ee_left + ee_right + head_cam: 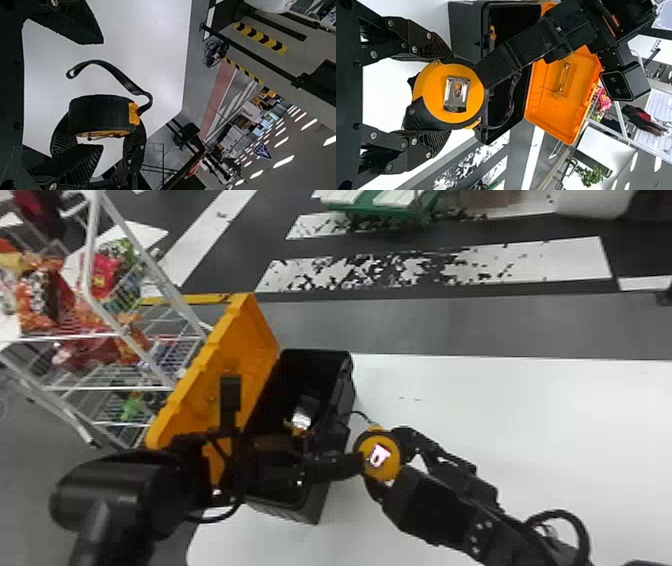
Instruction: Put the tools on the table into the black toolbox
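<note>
Above the desk point(525, 405), beside the black toolbox point(464, 35), the right gripper point(446, 94) grips opposite sides of the tape measure point(431, 99), probably to present it to the left gripper point(101, 94), whose fingers stand open.

No text, label, brand, number or sign can be read; the markings on the bright packets point(41, 297) in the cart point(107, 388) are too small to make out.
</note>
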`<control>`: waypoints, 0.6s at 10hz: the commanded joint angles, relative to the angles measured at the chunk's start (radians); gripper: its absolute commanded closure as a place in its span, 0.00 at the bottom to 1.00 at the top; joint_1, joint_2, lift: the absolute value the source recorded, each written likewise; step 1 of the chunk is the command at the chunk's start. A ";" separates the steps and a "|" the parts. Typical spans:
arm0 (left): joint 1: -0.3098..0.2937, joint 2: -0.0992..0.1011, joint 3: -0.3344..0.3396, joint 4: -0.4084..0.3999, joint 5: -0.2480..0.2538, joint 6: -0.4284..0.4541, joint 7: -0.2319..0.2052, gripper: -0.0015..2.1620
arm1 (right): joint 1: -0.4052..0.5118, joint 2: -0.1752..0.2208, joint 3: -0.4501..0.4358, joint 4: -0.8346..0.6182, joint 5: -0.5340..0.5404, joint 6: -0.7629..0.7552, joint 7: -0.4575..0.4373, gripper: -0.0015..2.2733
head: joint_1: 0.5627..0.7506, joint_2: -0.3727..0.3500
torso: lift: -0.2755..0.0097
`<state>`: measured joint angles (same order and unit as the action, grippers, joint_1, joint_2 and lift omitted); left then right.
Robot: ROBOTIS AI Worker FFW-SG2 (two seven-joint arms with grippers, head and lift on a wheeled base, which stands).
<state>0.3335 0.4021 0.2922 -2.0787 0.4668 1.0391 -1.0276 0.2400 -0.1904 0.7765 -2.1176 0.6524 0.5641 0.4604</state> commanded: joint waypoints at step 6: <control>-0.002 -0.016 -0.005 -0.049 0.039 0.074 0.003 0.03 | -0.019 0.009 0.017 0.019 -0.002 0.003 0.004 0.99 | 0.70 1.00 | 0.83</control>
<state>0.3313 0.3890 0.2870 -2.1236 0.5005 1.1063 -1.0241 0.2236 -0.1825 0.7913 -2.0994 0.6504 0.5664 0.4648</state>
